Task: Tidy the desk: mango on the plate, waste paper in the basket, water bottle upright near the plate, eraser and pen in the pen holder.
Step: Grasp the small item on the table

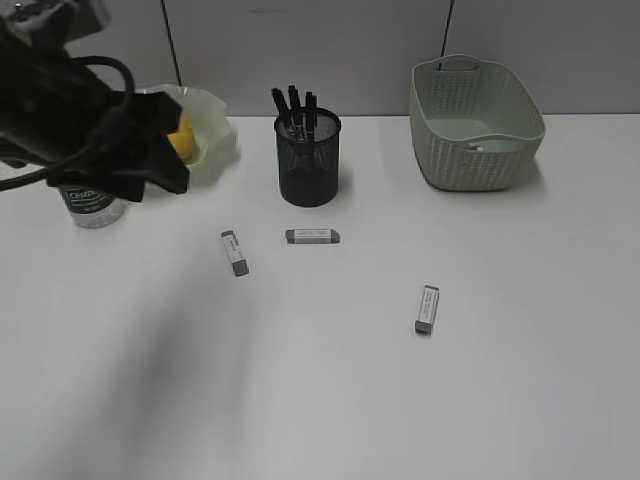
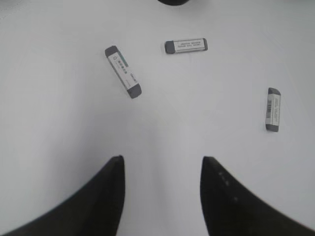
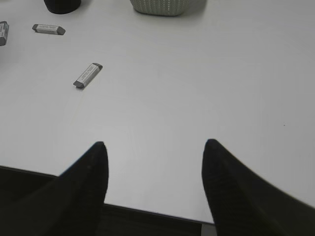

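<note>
Three grey-and-white erasers lie on the desk [image 1: 330, 400]: one [image 1: 235, 252] left of centre, one [image 1: 312, 236] in front of the pen holder [image 1: 308, 160], one [image 1: 427, 308] further right. Black pens [image 1: 295, 105] stand in the holder. The mango [image 1: 181, 140] sits in the plate [image 1: 215, 130]. The water bottle [image 1: 90, 205] stands upright beside it, partly hidden by my left arm [image 1: 70, 110]. A small pale wad, seemingly the waste paper [image 1: 488, 144], lies in the basket [image 1: 475, 120]. My left gripper [image 2: 162, 160] hangs open and empty above the desk. My right gripper [image 3: 155, 143] is open and empty.
The right gripper hovers over the desk's front edge [image 3: 147, 209], far from the nearest eraser [image 3: 88, 75]. A grey partition wall [image 1: 330, 40] runs behind the desk. The right arm does not show in the exterior view.
</note>
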